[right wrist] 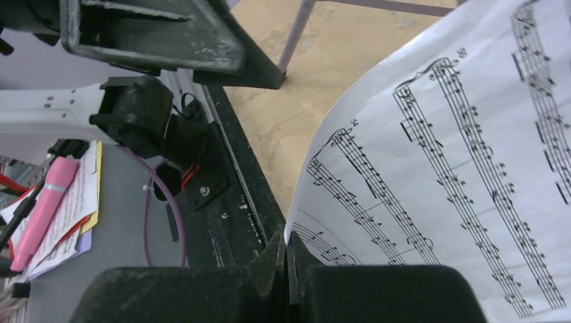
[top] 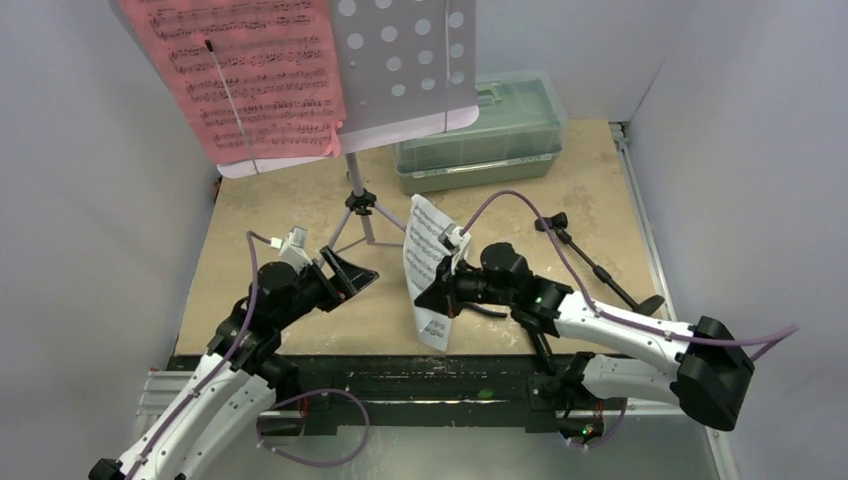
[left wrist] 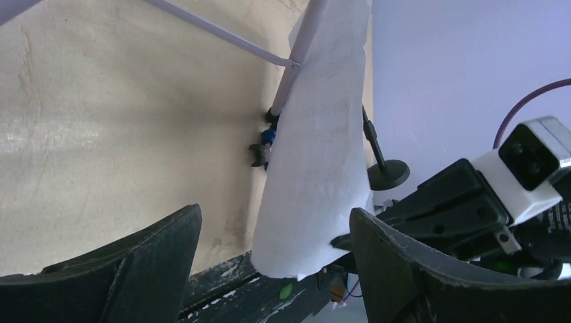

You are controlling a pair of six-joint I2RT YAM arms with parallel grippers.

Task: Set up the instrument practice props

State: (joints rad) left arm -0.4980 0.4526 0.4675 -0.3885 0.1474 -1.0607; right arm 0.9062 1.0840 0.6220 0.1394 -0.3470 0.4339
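Our right gripper [right wrist: 286, 259] pinches the white sheet [right wrist: 438, 168], its long axis running six to twelve o'clock; our left gripper [left wrist: 275, 229] stands wide, empty.

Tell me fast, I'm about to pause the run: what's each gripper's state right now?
Left gripper: open, gripping nothing.
Right gripper: shut on the white sheet of music.

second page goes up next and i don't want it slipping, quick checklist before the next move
1. right gripper shut on the white sheet of music at its edge: ok
2. left gripper open: ok
3. white sheet flat: not ok, it bows
4. music stand right half bare: ok
5. pink sheet resting on the stand's left half: ok
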